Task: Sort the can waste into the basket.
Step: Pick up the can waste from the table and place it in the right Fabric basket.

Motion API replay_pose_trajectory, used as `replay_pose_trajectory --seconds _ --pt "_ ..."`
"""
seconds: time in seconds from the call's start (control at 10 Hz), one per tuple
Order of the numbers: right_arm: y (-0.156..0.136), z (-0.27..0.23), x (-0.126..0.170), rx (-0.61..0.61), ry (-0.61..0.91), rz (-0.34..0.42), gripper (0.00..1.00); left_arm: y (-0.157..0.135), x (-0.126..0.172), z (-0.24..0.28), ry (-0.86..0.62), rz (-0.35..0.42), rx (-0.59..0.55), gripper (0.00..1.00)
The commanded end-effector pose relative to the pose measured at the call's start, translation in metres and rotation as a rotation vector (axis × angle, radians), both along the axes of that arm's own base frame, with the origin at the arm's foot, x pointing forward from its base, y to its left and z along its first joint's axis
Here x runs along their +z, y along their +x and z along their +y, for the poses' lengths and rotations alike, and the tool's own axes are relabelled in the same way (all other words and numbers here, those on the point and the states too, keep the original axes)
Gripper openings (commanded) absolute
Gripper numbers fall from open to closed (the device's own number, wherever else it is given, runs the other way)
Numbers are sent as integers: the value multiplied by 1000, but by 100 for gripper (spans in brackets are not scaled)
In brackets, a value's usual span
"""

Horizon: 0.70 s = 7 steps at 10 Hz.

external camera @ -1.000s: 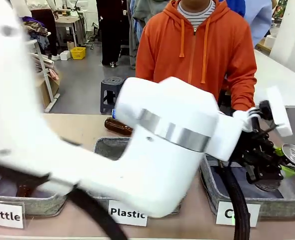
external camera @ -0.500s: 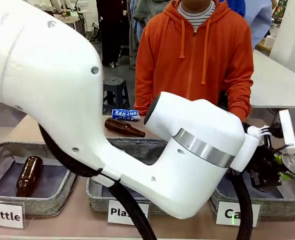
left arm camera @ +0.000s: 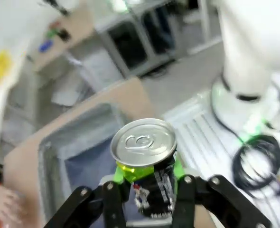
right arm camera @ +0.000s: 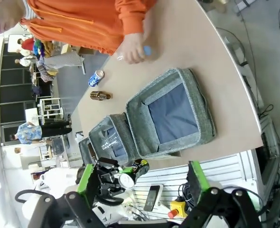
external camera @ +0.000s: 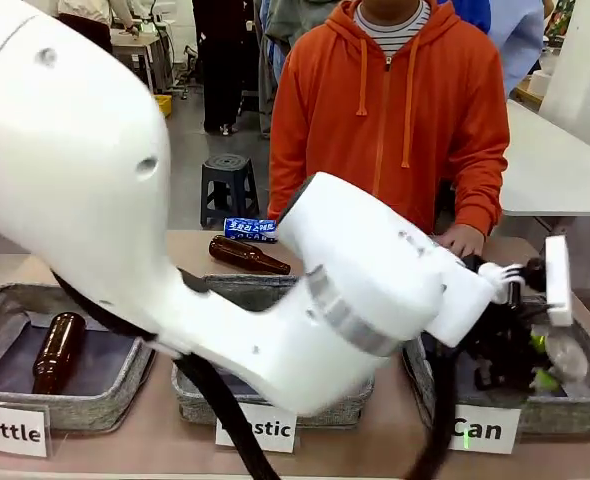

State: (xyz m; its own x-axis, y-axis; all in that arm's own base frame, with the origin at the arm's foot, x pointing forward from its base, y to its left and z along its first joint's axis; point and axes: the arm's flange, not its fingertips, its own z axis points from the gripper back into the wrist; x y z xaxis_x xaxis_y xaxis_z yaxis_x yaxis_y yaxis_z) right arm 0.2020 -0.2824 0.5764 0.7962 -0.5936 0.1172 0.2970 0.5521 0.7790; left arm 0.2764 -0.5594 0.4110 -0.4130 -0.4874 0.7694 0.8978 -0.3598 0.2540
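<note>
Can waste, item one: the dark can (left arm camera: 144, 156) is clamped between the green pads (left arm camera: 126, 172) of the left tool (left arm camera: 148, 190), which is closed on its lower body. The can's long axis runs roughly across the fingers, with the silver end (left arm camera: 143, 141) sticking out beyond the pads. The shell is thin, smooth printed metal, and the lid is bright and rimmed.

Governing relation: the basket (external camera: 567, 416), fronted by a white card (external camera: 485, 431) reading "Can", lies directly below the held can. The can hangs over the basket's near part, clear of the liner (left arm camera: 85, 164). The walls are soft grey felt-like fabric, square and shallow, around a dark, smooth liner. Judgement: the move requires only a release from this position, or a short descent first. A round can dropped on its side may roll, but the walls should contain it.

The right tool (right arm camera: 141, 170) is spread wide and empty, well above the worktop (right arm camera: 211, 52), and plays no part here.

Item two: the blue can (external camera: 250, 229) lies on its side at the far middle of the worktop, with its long axis left to right. It sits just beyond a brown bottle (external camera: 245, 255) and well left of the basket. A person's hand (external camera: 462, 240) rests beyond the basket's far wall.
</note>
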Motion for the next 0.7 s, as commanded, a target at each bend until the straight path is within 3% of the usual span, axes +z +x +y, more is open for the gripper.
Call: replay_pose_trajectory --seconds 0.0,0.1,0.3,0.6 --pt "-1 0 2 -5 -7 -5 100 41 99 -42 129 22 -93 40" --pt "-1 0 2 -5 -7 -5 100 45 114 -52 126 70 -86 40" --pt "-1 0 2 -5 -7 -5 100 45 116 -70 98 91 -5 40" --pt "-1 0 2 -5 -7 -5 100 47 91 -95 122 -45 173 40"
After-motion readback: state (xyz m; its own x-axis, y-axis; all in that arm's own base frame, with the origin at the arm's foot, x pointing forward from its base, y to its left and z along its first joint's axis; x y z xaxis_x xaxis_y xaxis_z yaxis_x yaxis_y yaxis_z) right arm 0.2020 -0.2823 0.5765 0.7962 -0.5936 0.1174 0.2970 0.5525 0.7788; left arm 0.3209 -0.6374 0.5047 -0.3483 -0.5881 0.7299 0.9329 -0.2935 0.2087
